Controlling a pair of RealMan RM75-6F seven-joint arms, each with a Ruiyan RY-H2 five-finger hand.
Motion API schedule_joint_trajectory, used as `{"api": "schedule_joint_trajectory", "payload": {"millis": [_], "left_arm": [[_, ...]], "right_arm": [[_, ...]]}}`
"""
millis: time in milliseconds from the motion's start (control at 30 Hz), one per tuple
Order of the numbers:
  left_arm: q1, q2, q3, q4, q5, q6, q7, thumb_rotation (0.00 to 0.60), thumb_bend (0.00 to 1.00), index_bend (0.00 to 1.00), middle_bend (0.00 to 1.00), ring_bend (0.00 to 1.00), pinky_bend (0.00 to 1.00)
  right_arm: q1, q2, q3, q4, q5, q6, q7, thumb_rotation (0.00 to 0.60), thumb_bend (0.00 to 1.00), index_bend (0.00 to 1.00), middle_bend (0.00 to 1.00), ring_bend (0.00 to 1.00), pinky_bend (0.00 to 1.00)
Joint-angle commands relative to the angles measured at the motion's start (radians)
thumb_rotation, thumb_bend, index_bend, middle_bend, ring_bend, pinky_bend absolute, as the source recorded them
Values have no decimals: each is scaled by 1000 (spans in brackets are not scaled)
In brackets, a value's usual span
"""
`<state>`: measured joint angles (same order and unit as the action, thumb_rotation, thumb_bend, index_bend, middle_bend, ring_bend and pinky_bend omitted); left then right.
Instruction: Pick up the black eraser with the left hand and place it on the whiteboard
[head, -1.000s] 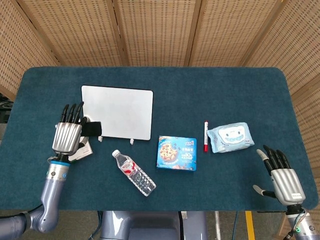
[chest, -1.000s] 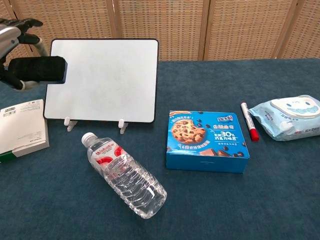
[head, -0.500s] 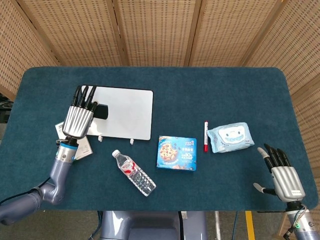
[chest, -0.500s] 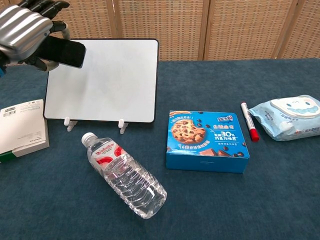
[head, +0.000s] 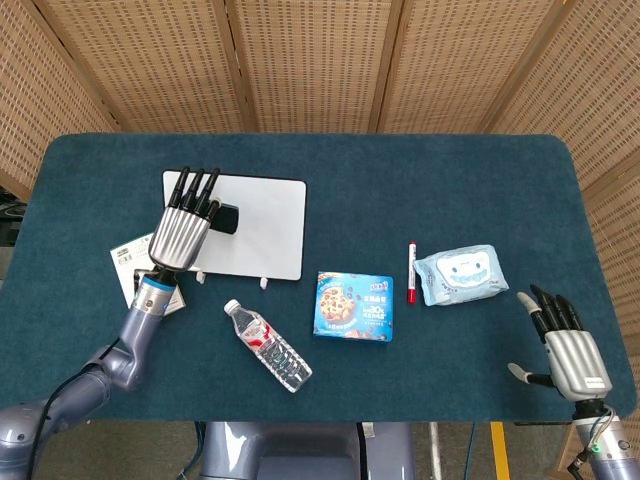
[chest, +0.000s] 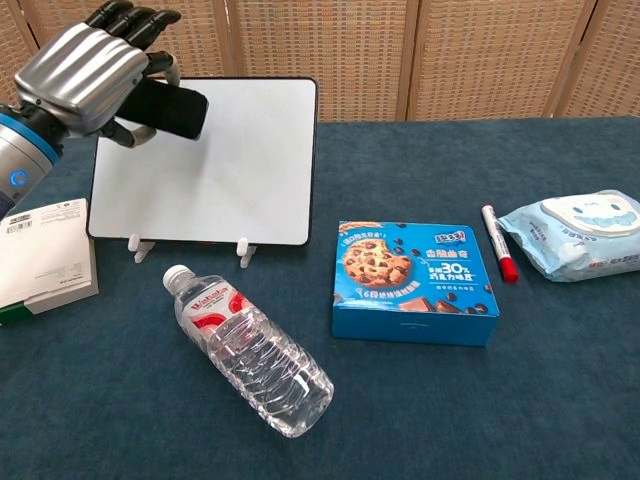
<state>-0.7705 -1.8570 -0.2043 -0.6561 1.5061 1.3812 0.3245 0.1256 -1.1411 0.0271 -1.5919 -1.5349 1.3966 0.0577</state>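
Your left hand (head: 184, 232) grips the black eraser (head: 227, 218) and now holds it above the left part of the whiteboard (head: 262, 228); the chest view shows the eraser (chest: 168, 108) raised in front of the whiteboard (chest: 230, 160), not yet resting on it. A second ago that hand hung off the board's left edge, over the small white box (chest: 42, 258); half a second ago it had only reached the edge. So the carry looks nearly done, and what remains, by my judgement, is to lower the eraser and let go. Your right hand (head: 568, 350) hovers near the table's front right corner, fingers spread and holding nothing, much as before. The water bottle (head: 268, 345), cookie box (head: 353, 306), red marker (head: 411, 272) and wipes pack (head: 460, 275) lie where they were.
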Motion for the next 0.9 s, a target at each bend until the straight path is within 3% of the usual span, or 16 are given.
{"api": "schedule_joint_trajectory", "payload": {"millis": [33,367,900], "left_arm": [[-28,-59,24,120,27,3,-78,600,281,424,0,0,0],[-59,-124,39,280,21,-40,-161,600,277,423,0,0,0],[-86,-175,47,384,-7,-98,-201,600,273,423,0,0,0]], "right_arm": [[0,-1,2,3,3,1,3,600,53,0,0,0,0],[3,-3,8,10,19,-6,9,600,53,0,0,0,0],[6,-4,10,11,28,-11,6,600,53,0,0,0,0]]}}
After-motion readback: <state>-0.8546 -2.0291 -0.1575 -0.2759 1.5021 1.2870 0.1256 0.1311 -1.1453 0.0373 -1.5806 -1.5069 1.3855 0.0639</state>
